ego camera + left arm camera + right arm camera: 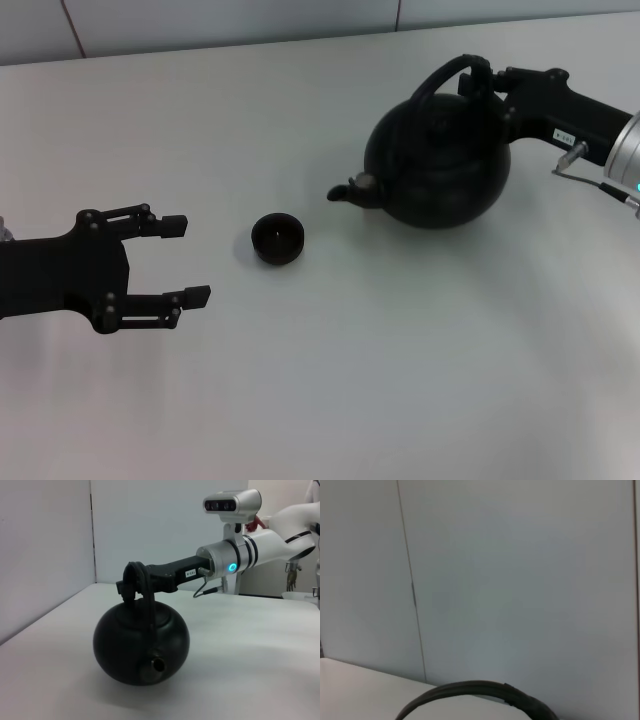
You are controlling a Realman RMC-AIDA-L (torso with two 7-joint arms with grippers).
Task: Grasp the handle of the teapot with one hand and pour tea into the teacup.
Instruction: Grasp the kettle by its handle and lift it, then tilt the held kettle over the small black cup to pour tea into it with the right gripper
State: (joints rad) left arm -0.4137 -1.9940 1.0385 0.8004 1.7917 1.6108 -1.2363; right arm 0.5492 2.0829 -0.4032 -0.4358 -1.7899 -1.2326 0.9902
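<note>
Right tool [478, 82] looks clamped on the handle [440, 75], hard to confirm though, with the teapot [438, 165] hanging below it, so tip slowly toward the teacup [277, 239] beyond the spout; left tool [187, 260] idles open.

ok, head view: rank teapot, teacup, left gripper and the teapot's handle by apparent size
1. teapot, largest.
2. left gripper: its open fingers and body span nearly as much, but it may sit nearer the camera, so its rank against the teapot is unsure.
3. handle, a thin arch held at the right gripper.
4. teacup, smallest.
</note>
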